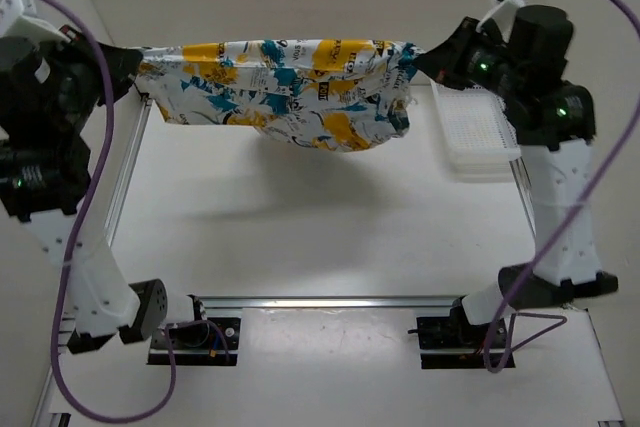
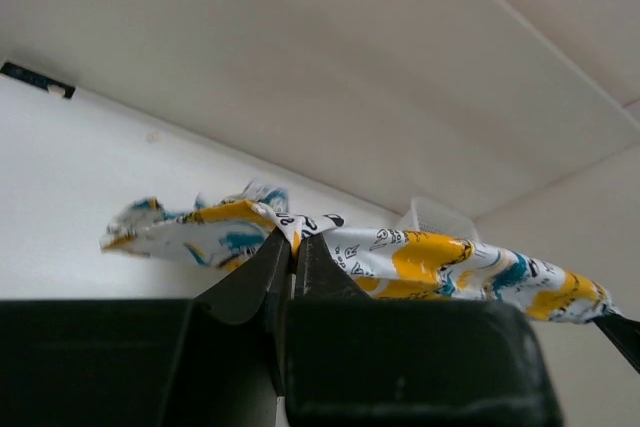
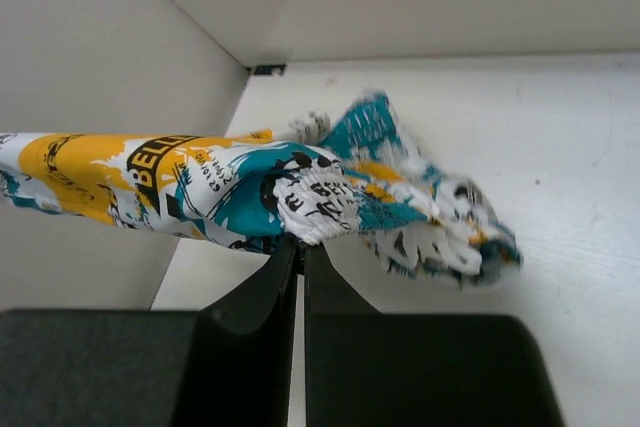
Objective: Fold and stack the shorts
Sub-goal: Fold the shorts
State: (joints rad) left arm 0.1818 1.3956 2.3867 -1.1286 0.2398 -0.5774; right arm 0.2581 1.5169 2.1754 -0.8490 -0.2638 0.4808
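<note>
The shorts [image 1: 290, 92], white with yellow, teal and black print, hang stretched in the air above the far part of the table, sagging in the middle. My left gripper [image 1: 135, 65] is shut on their left end, and my right gripper [image 1: 420, 59] is shut on their right end. In the left wrist view the black fingers [image 2: 275, 262] pinch a fold of the shorts [image 2: 420, 262], which run off to the right. From the right wrist, the pinched fabric is the gathered waistband of the shorts [image 3: 320, 202], with a loose bunch drooping to the right.
A white plastic lattice basket [image 1: 475, 132] sits at the far right of the table, just beside the right arm. White walls close in the back and both sides. The arm bases [image 1: 190, 332] stand at the near edge.
</note>
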